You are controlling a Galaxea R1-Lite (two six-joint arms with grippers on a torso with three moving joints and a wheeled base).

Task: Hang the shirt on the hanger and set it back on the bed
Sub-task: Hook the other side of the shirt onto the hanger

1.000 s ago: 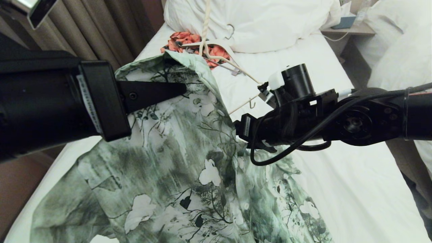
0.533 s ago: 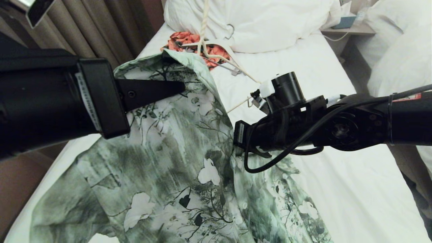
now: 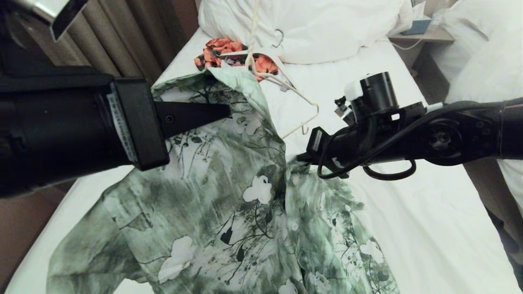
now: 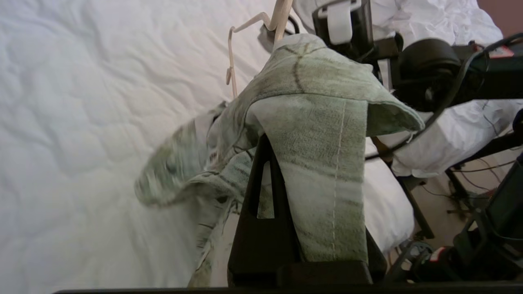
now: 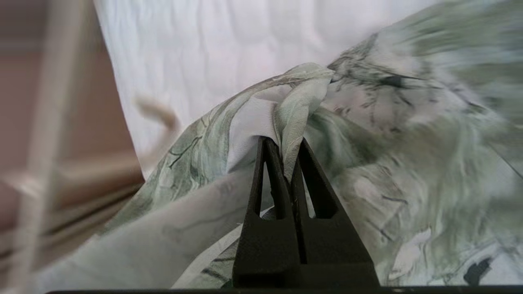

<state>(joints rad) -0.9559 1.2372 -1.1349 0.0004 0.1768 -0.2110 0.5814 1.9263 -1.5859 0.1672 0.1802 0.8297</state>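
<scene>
Fingers point(image 5: 286, 147) of your right gripper point(image 5: 291, 143) pinch the shirt point(image 3: 229, 196) front, your left gripper point(image 4: 282, 151) clamps its collar above the bed point(image 3: 408, 228), so spread both gently to seat the neck over the hanger point(image 3: 302, 96).

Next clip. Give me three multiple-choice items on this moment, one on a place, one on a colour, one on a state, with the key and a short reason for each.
1. Where is the orange garment?
A. by the pillow
B. on the floor
C. in a hand

2. What colour is the hanger?
A. black
B. cream
C. red

3. What is the right hand doing?
A. hanging open
B. clamping the hanger
C. pinching the shirt

Key: 1 A, it lies on the bed beside the pillow. 2 B, its thin wire is pale cream. 3 C, shirt cloth is bunched between its closed fingers.
</scene>
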